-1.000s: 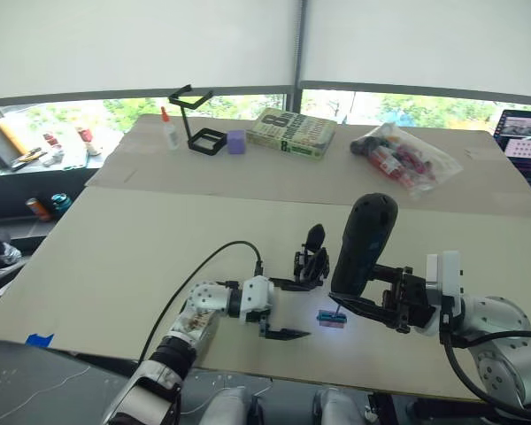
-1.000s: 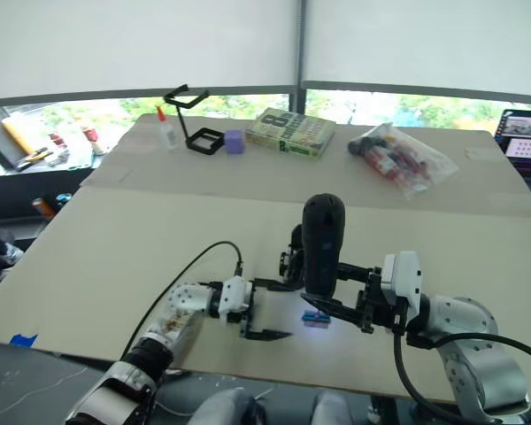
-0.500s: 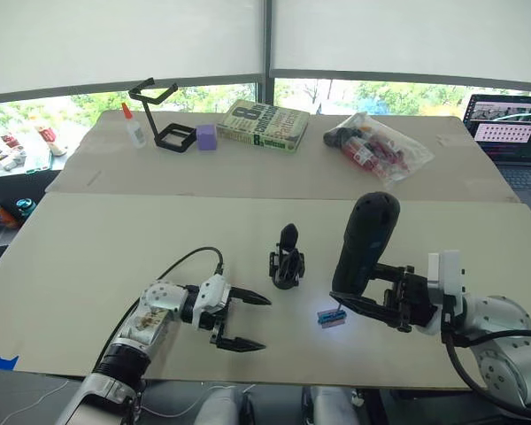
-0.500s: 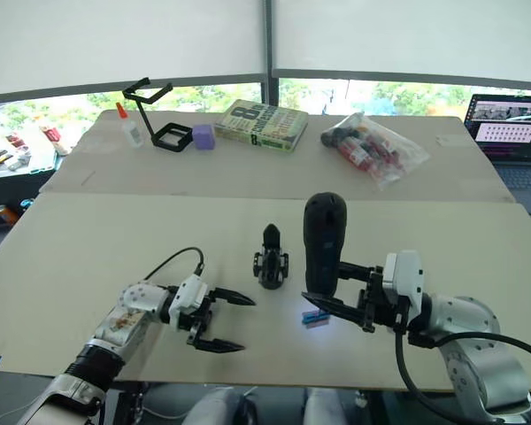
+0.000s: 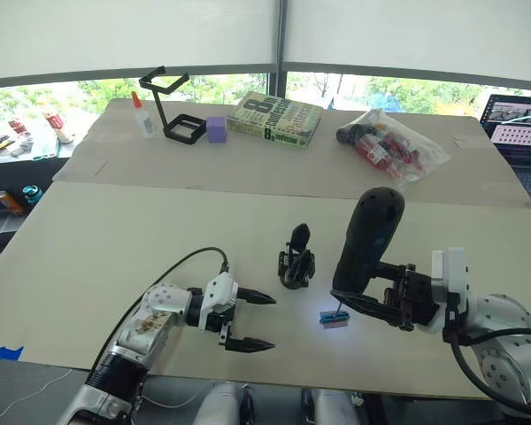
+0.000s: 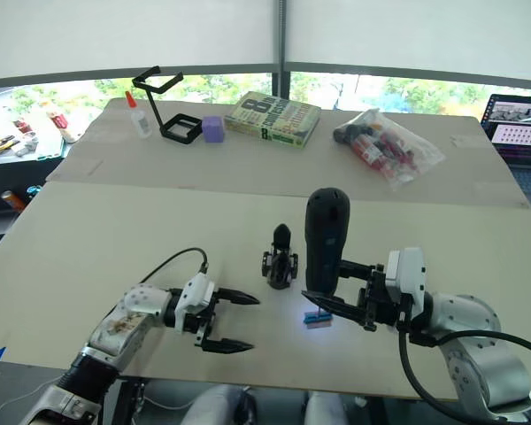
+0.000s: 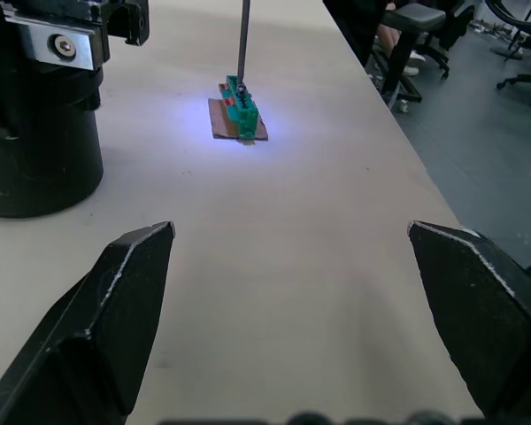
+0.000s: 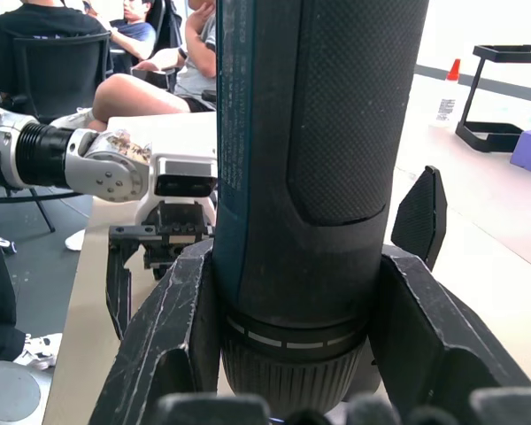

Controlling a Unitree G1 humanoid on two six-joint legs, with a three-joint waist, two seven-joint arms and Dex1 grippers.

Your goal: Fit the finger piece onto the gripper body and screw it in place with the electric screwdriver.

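Note:
The gripper body (image 5: 296,264) stands upright mid-table with a black pointed finger rising from its top. A loose finger piece is out of view. My right gripper (image 5: 365,289) is shut on the electric screwdriver (image 5: 368,241), holding it almost upright just right of the body. Its thin bit (image 7: 243,40) rests on a small green-and-brown block (image 5: 333,319) lit by a bluish glow. In the right wrist view the fingers (image 8: 168,345) clamp the screwdriver barrel (image 8: 310,133). My left gripper (image 5: 267,324) is open and holds nothing, near the front edge, left of the body and the block.
At the back stand a black wire-frame stand (image 5: 173,111), a glue bottle (image 5: 142,117), a purple cube (image 5: 216,130), a book (image 5: 274,119) and a clear bag of items (image 5: 389,146). A laptop (image 5: 520,119) sits at the far right. A cable (image 5: 173,274) trails from my left wrist.
My left gripper, which touched the gripper body a second ago, has drawn back from it and stays open. The screwdriver stays on the green block. The camera view has shifted.

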